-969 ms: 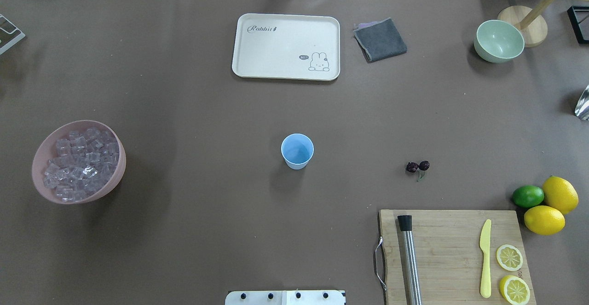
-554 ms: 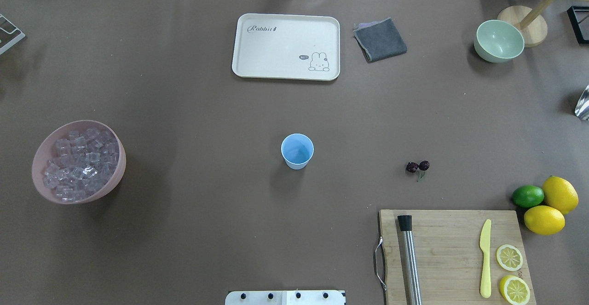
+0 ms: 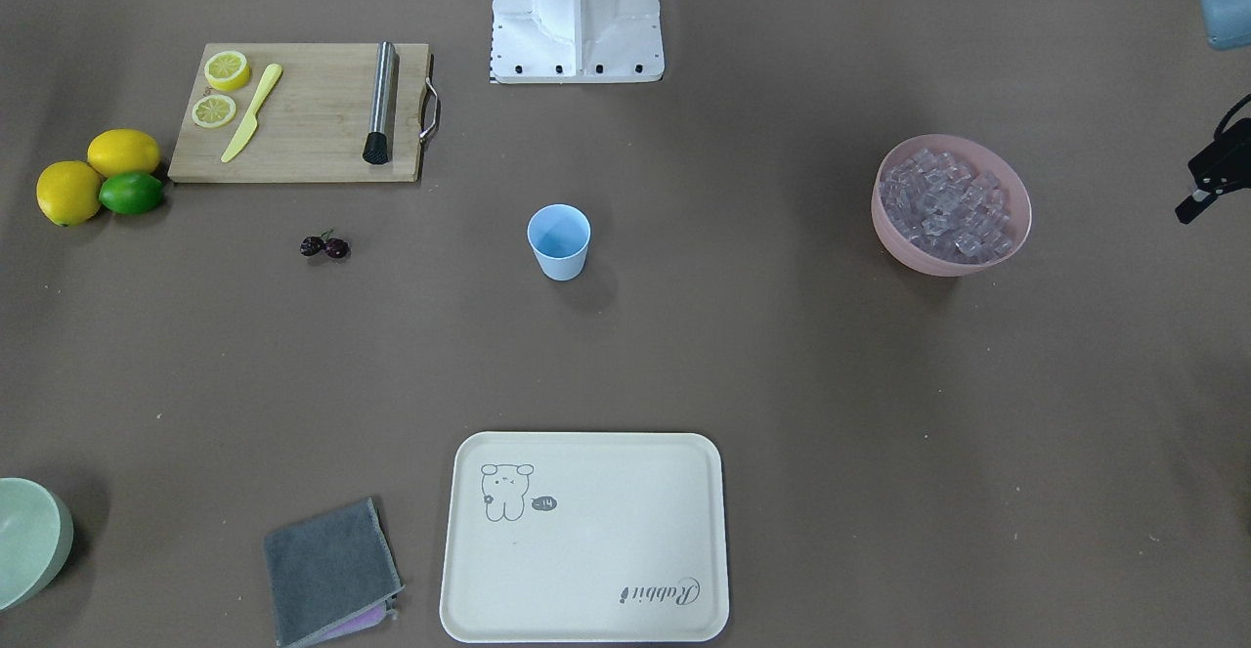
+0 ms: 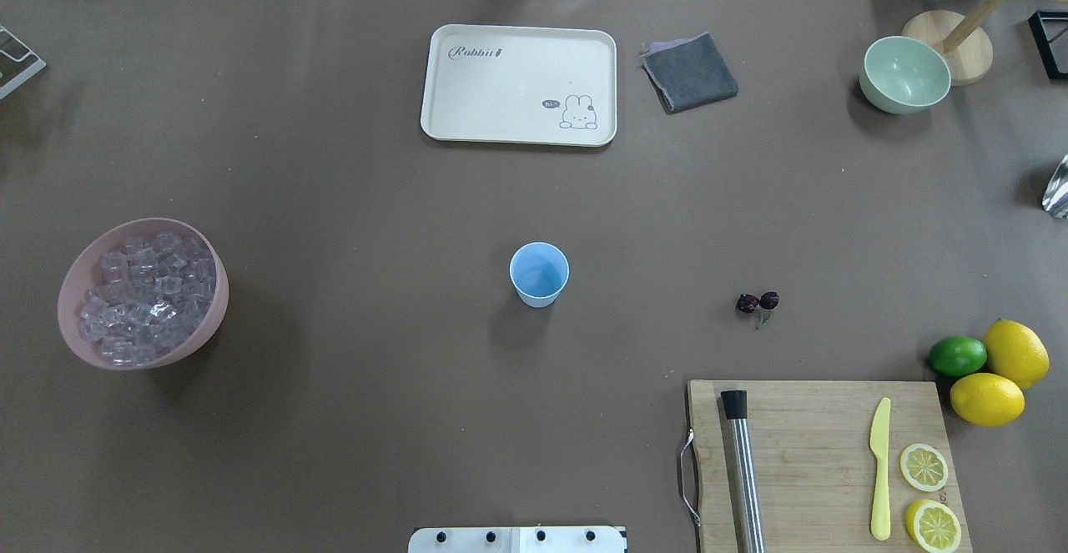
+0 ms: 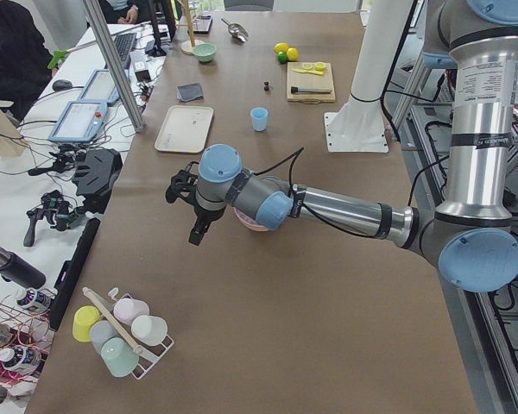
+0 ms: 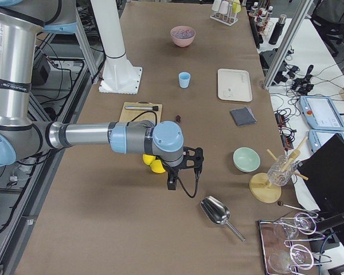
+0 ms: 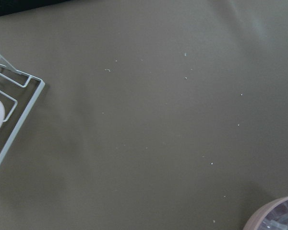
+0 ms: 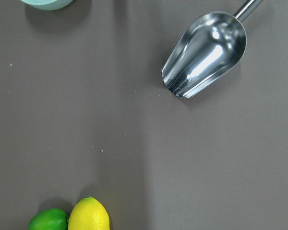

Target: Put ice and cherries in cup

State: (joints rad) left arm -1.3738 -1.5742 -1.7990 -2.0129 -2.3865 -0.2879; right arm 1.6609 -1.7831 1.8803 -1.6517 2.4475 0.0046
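Beyond the cup (image 4: 539, 273), a "Rabbit" tray (image 4: 517, 86)

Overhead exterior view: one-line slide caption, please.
Empty blue cup mid-table, pink bowl of ice to its left, cherries to its right.

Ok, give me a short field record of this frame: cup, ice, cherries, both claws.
cup: upright mid-table, looks empty
ice: all heaped in the pink bowl, on the robot's left
cherries: on the table, between cup and cutting board, touching neither
left claw: above the table just beyond the pink bowl; open or shut unclear
right claw: above the table near the metal scoop; open or shut unclear
progress: nothing moved yet
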